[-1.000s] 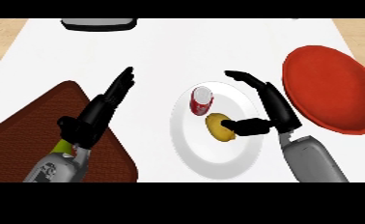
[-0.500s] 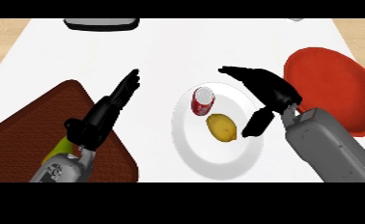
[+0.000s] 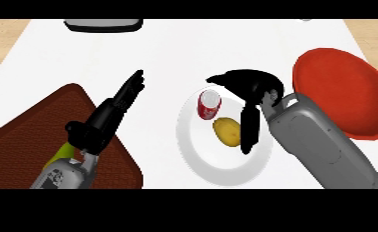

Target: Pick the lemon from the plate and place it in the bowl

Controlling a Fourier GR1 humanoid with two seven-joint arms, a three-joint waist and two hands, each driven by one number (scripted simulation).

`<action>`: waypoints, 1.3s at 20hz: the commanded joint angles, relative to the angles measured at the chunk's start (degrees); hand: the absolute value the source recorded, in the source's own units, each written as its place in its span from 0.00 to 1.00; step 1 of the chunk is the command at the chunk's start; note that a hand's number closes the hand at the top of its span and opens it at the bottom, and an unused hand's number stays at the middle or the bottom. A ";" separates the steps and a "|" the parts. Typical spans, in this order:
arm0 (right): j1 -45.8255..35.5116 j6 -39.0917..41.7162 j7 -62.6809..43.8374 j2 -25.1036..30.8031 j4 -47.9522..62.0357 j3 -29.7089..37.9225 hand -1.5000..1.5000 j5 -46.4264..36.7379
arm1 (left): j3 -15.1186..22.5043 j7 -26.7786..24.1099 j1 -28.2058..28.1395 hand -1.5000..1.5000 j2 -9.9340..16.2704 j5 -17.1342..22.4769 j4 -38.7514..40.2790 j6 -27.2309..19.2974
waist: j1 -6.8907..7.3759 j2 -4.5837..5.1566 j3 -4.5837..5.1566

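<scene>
A yellow lemon (image 3: pixel 227 131) lies on the white plate (image 3: pixel 221 168), just below a red can (image 3: pixel 209 104) that shares the plate. My right hand (image 3: pixel 251 83) hovers over the plate's right side, open with its fingers arched above the can. Its thumb (image 3: pixel 249 128) points down right beside the lemon, which stays free on the plate. The red bowl (image 3: pixel 336 88) sits to the right, partly hidden by my right forearm. My left hand (image 3: pixel 111 113) is open with straight fingers, left of the plate.
A brown mat (image 3: pixel 37 136) covers the counter's left corner beneath my left forearm. A grey object (image 3: pixel 103 24) sits at the far edge. The wooden floor (image 3: pixel 11 31) shows past the white counter's top corners.
My right hand has swung left over the plate, its thumb coming down beside the lemon. The lemon and can have stayed put. My left hand has barely moved.
</scene>
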State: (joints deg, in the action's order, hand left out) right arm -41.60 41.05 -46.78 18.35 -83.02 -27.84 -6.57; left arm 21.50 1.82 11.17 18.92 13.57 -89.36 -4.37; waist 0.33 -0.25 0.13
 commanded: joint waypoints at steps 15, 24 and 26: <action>9.72 0.35 -10.03 -3.79 -13.48 -4.26 0.00 -7.44 | -4.41 1.31 -1.64 0.50 -1.60 -2.35 -1.40 4.53 | -0.57 0.10 -0.12; 10.87 -4.18 1.17 -4.01 -7.52 -5.68 0.00 -23.55 | -6.26 -1.89 -3.04 0.50 -3.62 -4.66 1.57 6.50 | -0.08 0.32 -0.13; 12.29 -3.04 -1.10 -5.61 -9.62 -4.44 0.00 -24.34 | -7.41 -2.28 -0.52 0.50 -5.03 -5.76 4.18 6.68 | -0.32 0.26 -0.12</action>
State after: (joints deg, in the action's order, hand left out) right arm -29.84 38.66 -47.77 13.78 -93.67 -33.34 -26.84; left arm 16.42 1.06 8.96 14.45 8.22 -88.13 0.67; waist 0.07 -0.04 0.01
